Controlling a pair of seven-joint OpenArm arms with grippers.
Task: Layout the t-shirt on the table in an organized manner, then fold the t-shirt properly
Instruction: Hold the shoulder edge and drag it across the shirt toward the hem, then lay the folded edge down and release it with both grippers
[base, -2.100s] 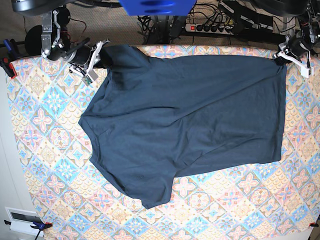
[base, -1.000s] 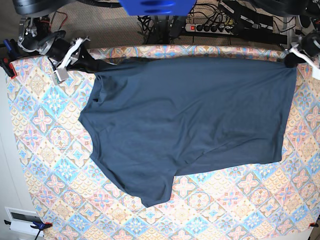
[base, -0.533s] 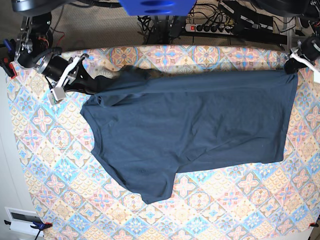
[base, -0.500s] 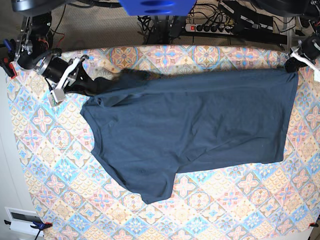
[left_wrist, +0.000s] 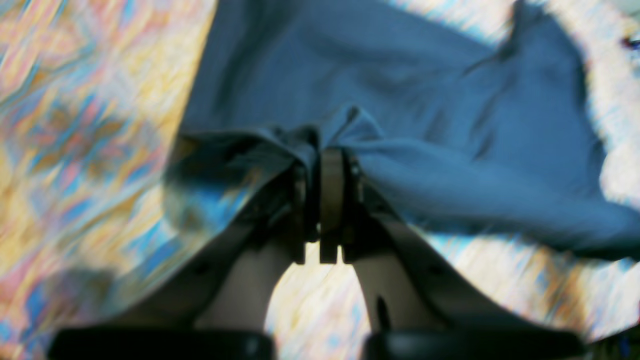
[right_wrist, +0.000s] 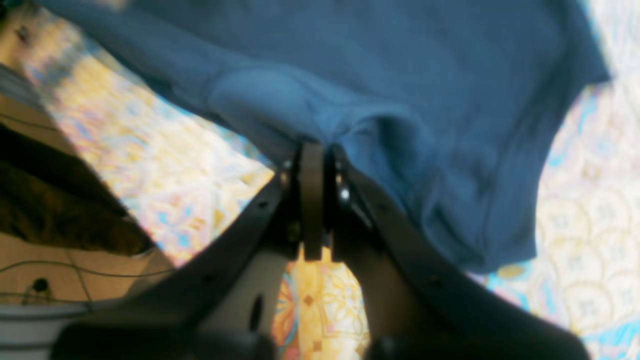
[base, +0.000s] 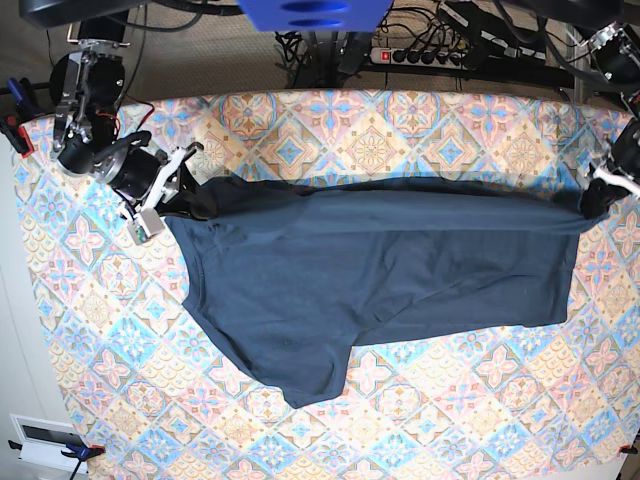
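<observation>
Between the pads: both grippers are clamped tight on navy cloth, nothing loose at either end!
Left gripper (left_wrist: 320, 160): jaws pinched together on a bunched fold of the t-shirt (left_wrist: 410, 100), fabric puckering right at the tips; in the base view this gripper (base: 592, 200) sits at the right edge of the table.
Right gripper (right_wrist: 312, 150): jaws squeezed together on the t-shirt (right_wrist: 380, 65) near a sleeve seam, cloth draping off to both sides; in the base view it (base: 185, 195) holds the corner on the left.
T-shirt (base: 380, 270): strung between the two grips along its far edge, body lying on the table (base: 450, 420), one sleeve trailing toward the near side, a few creases by the shoulder.
Table: patterned cloth showing all around the garment, plenty bare at the far side.
How it handles: I'd call it light, soft and limp, no stiffness at all; it sags and wrinkles wherever it isn't tensioned, and should slide easily on the cloth.
Where to hold: corners and seamed edges look best, shoulder and hem, kept taut between two points.
</observation>
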